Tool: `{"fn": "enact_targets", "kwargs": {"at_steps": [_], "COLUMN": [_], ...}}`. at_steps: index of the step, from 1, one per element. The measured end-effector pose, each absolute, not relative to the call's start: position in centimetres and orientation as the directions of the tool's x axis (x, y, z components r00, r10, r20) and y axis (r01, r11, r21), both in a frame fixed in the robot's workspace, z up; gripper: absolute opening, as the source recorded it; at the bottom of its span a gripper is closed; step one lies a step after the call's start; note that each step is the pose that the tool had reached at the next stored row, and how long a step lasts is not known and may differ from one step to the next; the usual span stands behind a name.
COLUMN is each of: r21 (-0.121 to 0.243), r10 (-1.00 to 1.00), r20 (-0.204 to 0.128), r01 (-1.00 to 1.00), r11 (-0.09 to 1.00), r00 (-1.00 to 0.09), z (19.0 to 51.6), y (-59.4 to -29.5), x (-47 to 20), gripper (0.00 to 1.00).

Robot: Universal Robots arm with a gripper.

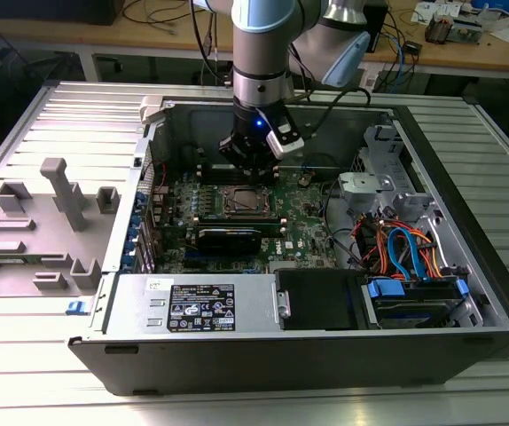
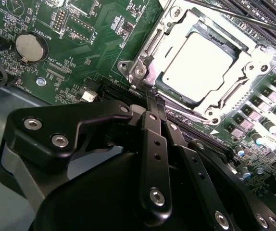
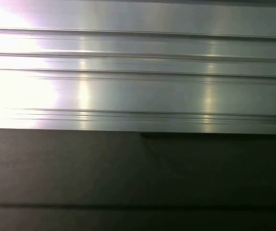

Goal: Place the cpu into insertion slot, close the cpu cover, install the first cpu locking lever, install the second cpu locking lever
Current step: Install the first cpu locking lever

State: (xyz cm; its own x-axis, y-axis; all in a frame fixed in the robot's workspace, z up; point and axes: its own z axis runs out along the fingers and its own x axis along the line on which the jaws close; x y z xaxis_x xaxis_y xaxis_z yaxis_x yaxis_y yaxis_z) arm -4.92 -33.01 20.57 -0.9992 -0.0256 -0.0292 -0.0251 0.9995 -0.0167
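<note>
In the second wrist view the cpu (image 2: pixel 200 65) lies flat in the insertion slot (image 2: pixel 192 99), its pale metal top shining. The cpu cover (image 2: pixel 150 53), a silvery frame, lies down around it. My gripper (image 2: pixel 153 97) is shut, its two thin black fingers (image 2: pixel 150 120) pressed together with the tips at the socket's near edge. A thin metal lever rod (image 2: pixel 234 17) runs along the socket's far side. In the exterior view my gripper (image 1: pixel 251 170) hangs just above the socket (image 1: pixel 247 201) inside the open computer case.
The green motherboard (image 1: pixel 303 222) carries black memory slots (image 2: pixel 268 14), a coin battery (image 2: pixel 31 47) and a long black card (image 1: pixel 228 236). Case walls (image 1: pixel 237 311), a drive bay and coloured cables (image 1: pixel 396 248) ring the board. A grey fixture (image 1: pixel 55 191) stands on the ribbed table.
</note>
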Motion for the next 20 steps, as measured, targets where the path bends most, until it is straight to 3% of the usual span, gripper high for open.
{"fn": "enact_targets", "kwargs": {"at_steps": [20], "r21": [-0.025], "r10": [-0.026], "r20": [-0.029], "r01": [-0.025], "r11": [0.999], "r00": [-0.999], "z": [20.55], "y": [-33.00], "x": [-4.84], "gripper": [0.11]}}
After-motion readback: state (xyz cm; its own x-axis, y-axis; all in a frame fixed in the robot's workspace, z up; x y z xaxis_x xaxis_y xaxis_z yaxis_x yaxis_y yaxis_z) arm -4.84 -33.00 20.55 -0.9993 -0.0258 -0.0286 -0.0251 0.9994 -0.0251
